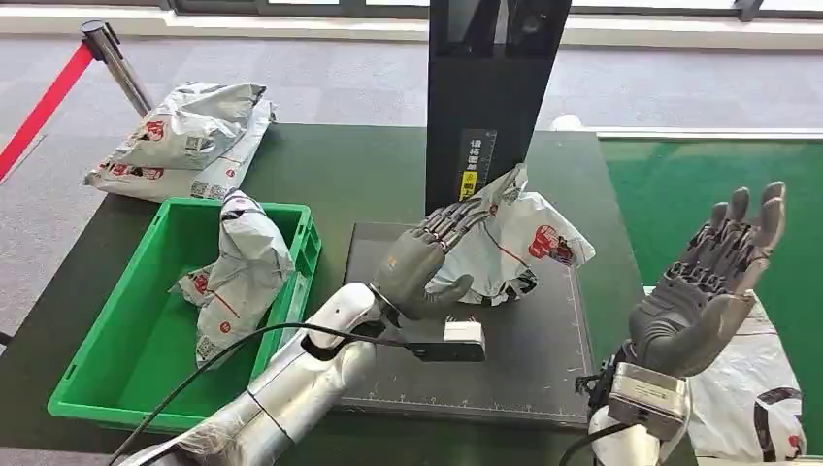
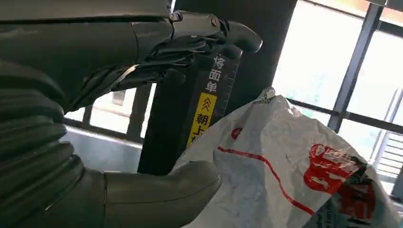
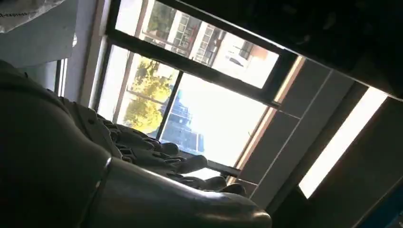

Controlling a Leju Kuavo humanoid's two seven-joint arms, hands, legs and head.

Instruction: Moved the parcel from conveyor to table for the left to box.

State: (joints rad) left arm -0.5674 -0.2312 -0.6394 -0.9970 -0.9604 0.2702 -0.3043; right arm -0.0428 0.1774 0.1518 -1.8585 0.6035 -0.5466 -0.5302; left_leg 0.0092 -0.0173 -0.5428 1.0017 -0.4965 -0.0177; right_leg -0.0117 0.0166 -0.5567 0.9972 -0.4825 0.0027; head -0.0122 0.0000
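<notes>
Black post (image 1: 490,92) stands right behind the parcel (image 1: 514,248), blocking the far side. Green bin (image 1: 155,330) wall (image 1: 304,254) hems the mat (image 1: 514,359) on the left. Mat's front looks free, maybe the right edge too.

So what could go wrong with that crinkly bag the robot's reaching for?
If the left hand grips the parcel only at its edge, the slippery bag might slide out when lifted. The parcel stands right against the black post, so it might snag there. The green bin already holds a tall parcel, so the new one could land on it and tip out.
</notes>
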